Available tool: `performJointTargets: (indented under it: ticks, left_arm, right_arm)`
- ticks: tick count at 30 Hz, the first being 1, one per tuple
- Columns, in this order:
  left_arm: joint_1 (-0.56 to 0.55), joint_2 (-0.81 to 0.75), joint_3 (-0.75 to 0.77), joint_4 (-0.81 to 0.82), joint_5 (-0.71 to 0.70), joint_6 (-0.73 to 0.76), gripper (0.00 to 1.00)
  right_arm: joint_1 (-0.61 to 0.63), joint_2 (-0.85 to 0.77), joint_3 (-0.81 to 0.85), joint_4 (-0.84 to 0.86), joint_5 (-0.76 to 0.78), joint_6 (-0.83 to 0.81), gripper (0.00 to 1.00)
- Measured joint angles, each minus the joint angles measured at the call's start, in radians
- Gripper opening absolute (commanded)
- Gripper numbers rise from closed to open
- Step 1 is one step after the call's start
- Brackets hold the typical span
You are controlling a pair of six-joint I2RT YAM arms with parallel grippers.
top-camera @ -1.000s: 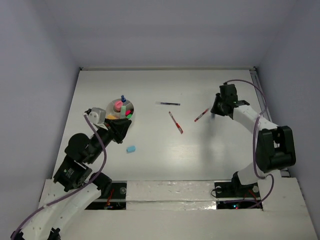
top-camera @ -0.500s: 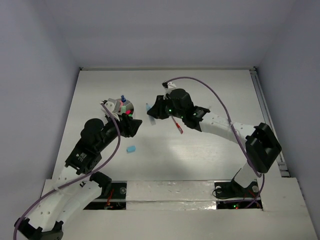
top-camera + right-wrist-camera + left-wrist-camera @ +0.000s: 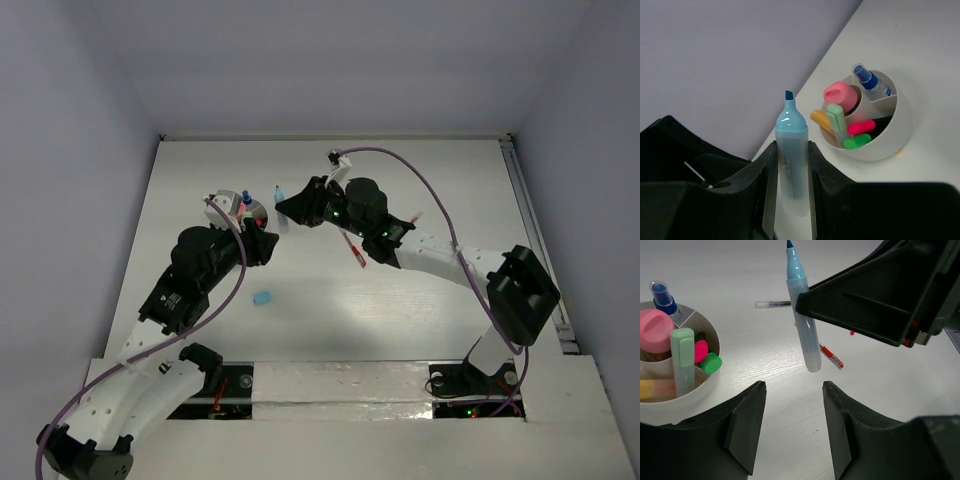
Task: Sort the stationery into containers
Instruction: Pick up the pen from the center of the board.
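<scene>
My right gripper [image 3: 791, 172] is shut on a blue-white marker [image 3: 791, 150], held upright with its blue tip up. In the top view the right gripper [image 3: 293, 208] holds the marker [image 3: 280, 198] just right of the white cup [image 3: 258, 208]. The cup [image 3: 895, 135] has compartments holding pink [image 3: 862, 126], green, orange and mint markers and a small spray bottle [image 3: 867, 80]. My left gripper [image 3: 792, 430] is open and empty, low over the table beside the cup [image 3: 695, 387]. In its view the held marker [image 3: 802, 315] hangs ahead of it.
A light-blue eraser [image 3: 262, 298] lies on the table in front of the cup. A red pen [image 3: 352, 246] lies under the right arm, and it also shows in the left wrist view [image 3: 832, 356]. A dark pen [image 3: 772, 304] lies further back. Walls enclose the table.
My right arm swung from the table's right side leftward to beside the cup and now holds the blue-white marker, carried closer to the cup. My left arm shifted slightly up toward the cup.
</scene>
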Motion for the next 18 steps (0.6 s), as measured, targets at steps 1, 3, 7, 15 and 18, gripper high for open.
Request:
performJointTargets:
  ticks: [1, 3, 7, 15, 18]
  left_arm:
    - [0.004, 0.005, 0.000, 0.000, 0.002, 0.000, 0.46]
    - [0.012, 0.010, 0.000, 0.000, 0.005, 0.000, 0.46]
    - [0.024, 0.009, 0.000, 0.002, 0.016, 0.000, 0.45]
    - [0.033, 0.003, 0.000, 0.004, 0.058, -0.004, 0.45]
    - [0.039, 0.003, 0.000, 0.007, 0.071, -0.007, 0.44]
  right_arm:
    - [0.000, 0.000, -0.002, 0.008, -0.006, 0.007, 0.03]
    - [0.002, 0.000, -0.002, 0.023, -0.020, 0.017, 0.03]
    - [0.013, 0.000, -0.002, 0.055, -0.047, 0.037, 0.03]
    - [0.027, 0.000, -0.002, 0.073, -0.073, 0.051, 0.03]
    - [0.035, 0.000, -0.002, 0.077, -0.083, 0.060, 0.03]
